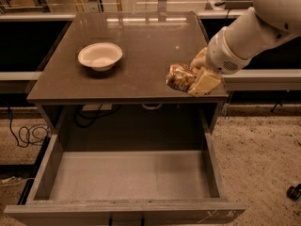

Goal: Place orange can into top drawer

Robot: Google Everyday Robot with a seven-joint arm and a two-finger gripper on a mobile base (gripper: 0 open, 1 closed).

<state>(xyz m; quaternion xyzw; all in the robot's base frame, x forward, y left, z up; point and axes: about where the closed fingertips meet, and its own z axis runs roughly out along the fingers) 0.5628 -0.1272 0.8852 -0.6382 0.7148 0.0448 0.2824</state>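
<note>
The orange can (179, 77) is a small shiny can with mottled orange-brown print, lying sideways in my gripper (197, 75). The gripper is shut on it and holds it above the front right part of the brown tabletop (141, 41), near the table's front edge. My white arm reaches in from the upper right. The top drawer (129, 175) is pulled out wide open below the table, with a pale grey floor and nothing in it. Its scuffed front panel (127, 213) is at the bottom of the view.
A white bowl (100, 56) stands on the left part of the tabletop. Cables (23, 133) lie on the floor at the left. A caster wheel (294, 192) is at the right edge. Dark bays lie to the left and right of the table.
</note>
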